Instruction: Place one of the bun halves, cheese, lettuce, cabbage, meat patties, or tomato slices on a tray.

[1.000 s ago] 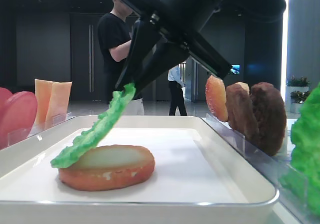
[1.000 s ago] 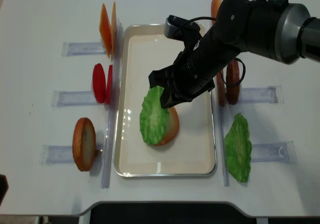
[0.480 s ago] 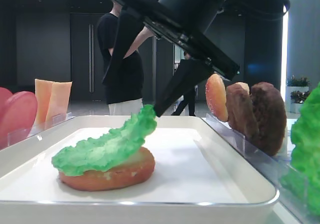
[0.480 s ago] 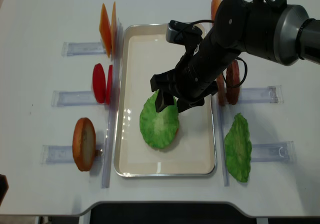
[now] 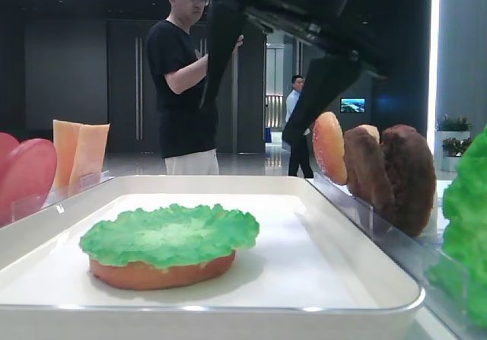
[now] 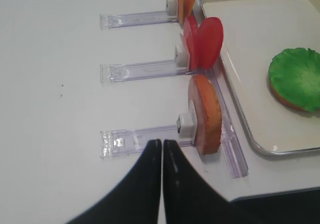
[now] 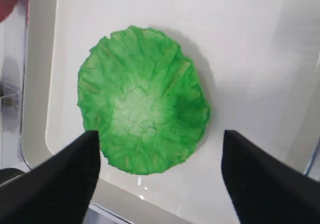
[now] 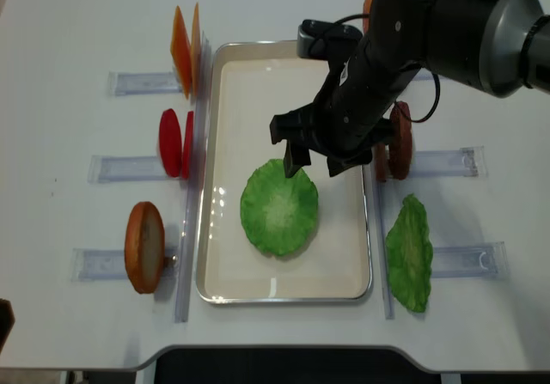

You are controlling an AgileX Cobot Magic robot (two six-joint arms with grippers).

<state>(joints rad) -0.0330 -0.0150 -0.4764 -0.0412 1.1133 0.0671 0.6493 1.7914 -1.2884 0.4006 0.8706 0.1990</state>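
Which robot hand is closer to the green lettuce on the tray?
Right. The right gripper hangs just above the lettuce; the left gripper sits off the tray, by a standing bun half.

The robot's right arm (image 8: 447, 23) is big, round and black, with a shiny grey part near the upper right of the frame. A thin black cable (image 8: 427, 100) loops beside it. Each pincer (image 8: 315, 161) has two flat black fingers (image 7: 60, 184) with pointed ends.
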